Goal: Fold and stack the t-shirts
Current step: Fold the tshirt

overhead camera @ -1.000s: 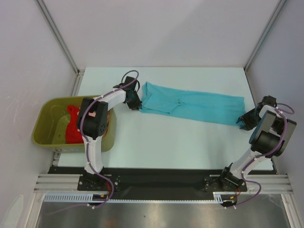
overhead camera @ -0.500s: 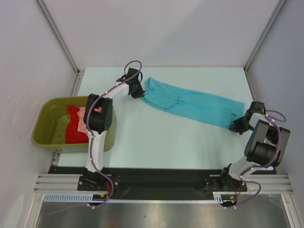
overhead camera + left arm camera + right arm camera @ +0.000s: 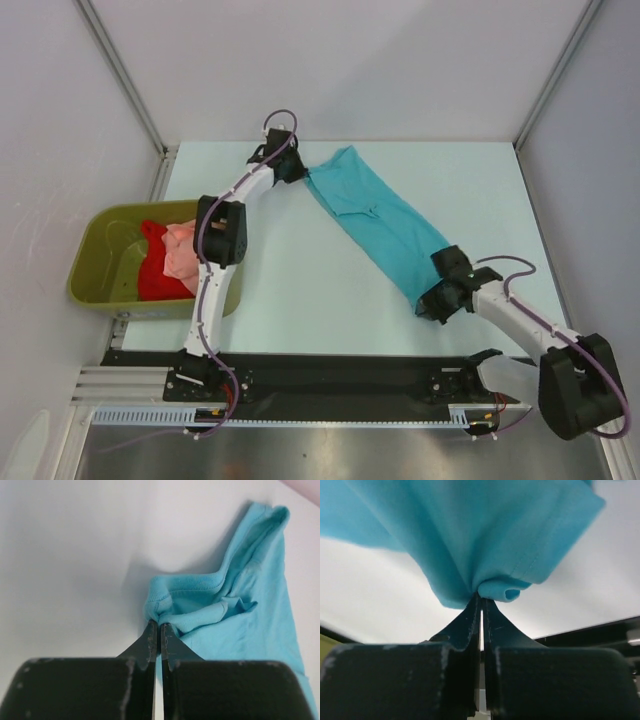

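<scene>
The turquoise-blue t-shirt (image 3: 375, 220) lies stretched in a long diagonal band from the far middle of the table to the near right. My left gripper (image 3: 296, 170) is shut on its collar end at the far side; the pinched neckband shows in the left wrist view (image 3: 187, 605). My right gripper (image 3: 432, 303) is shut on the hem end at the near right; the cloth bunches above the fingertips in the right wrist view (image 3: 485, 545). The salmon-pink t-shirt (image 3: 180, 255) and the red t-shirt (image 3: 155, 270) lie crumpled in the tub.
The olive-green plastic tub (image 3: 100, 285) stands on the table's left edge, beside the left arm. Grey walls close in the table at the back and both sides. The black base rail (image 3: 330, 375) runs along the near edge.
The right gripper has swung the hem end from the far right edge to the near middle-right. The left gripper has moved the collar end farther back. The shirt has turned from nearly level to a steep diagonal.
</scene>
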### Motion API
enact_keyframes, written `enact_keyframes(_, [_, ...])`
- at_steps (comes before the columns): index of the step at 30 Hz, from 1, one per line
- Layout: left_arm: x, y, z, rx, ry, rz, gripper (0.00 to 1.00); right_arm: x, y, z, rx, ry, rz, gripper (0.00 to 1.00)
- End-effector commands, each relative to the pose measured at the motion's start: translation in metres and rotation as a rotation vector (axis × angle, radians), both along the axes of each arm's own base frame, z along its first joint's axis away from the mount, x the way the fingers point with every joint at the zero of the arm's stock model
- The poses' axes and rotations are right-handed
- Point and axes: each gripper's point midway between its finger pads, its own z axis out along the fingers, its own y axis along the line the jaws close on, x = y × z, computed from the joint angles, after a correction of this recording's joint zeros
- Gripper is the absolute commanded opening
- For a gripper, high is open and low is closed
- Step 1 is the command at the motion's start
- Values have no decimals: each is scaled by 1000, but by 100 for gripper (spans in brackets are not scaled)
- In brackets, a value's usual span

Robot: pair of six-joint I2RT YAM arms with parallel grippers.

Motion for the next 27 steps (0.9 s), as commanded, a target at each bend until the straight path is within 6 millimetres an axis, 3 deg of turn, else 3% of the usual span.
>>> enact_keyframes(1, [29,-1,28,-70,-110,-29,1,-26,35,1,21,37,-92,0])
enact_keyframes(2, [31,0,24,-67,-105,-33,1,-27,45,1,37,29,-83,0])
enact_keyframes(6, [34,12,39,0,-130,-39,6,-38,97,3,122,43,-8,0])
enact_keyframes(9, [27,27,48,85,-121,-27,22,-51,132,-1,150,100,99,4])
enact_keyframes(10, [21,31,47,111,-96,-25,33,-57,141,-8,142,118,148,13])
enact_keyframes(11, [17,34,47,127,-83,-25,35,-55,149,-2,154,113,173,18])
enact_keyframes(12, [14,37,60,135,-95,-21,39,-55,152,-1,152,112,200,24])
enact_keyframes(13, [9,39,62,146,-83,-21,45,-54,153,3,139,93,260,34])
enact_keyframes(14, [2,41,61,153,-66,-23,50,-51,152,7,127,72,291,39])
enact_keyframes(15, [-3,41,81,144,-90,-28,53,-44,158,22,133,33,320,43])
enact_keyframes(16, [-8,42,89,140,-95,-30,57,-44,157,27,120,24,352,55])
enact_keyframes(17, [-18,43,83,145,-69,-35,59,-45,156,34,112,-6,445,57])
enact_keyframes(18, [-24,45,107,138,-101,-30,61,-41,160,47,108,-34,481,59])
enact_keyframes(19, [-30,45,112,137,-101,-33,64,-44,155,50,82,-39,534,66])
enact_keyframes(20, [-37,46,110,142,-88,-43,65,-41,151,58,61,-79,615,67])
enact_keyframes(21, [-41,46,120,140,-102,-50,67,-34,142,63,32,-92,617,68])
enact_keyframes(22, [-47,48,134,140,-114,-59,70,-32,131,69,-9,-98,618,76])
enact_keyframes(23, [-50,47,144,148,-126,-78,70,-28,125,73,-31,-127,667,78])
enact_keyframes(27, [-78,46,164,169,-88,-136,70,0,82,86,-34,-183,569,78])
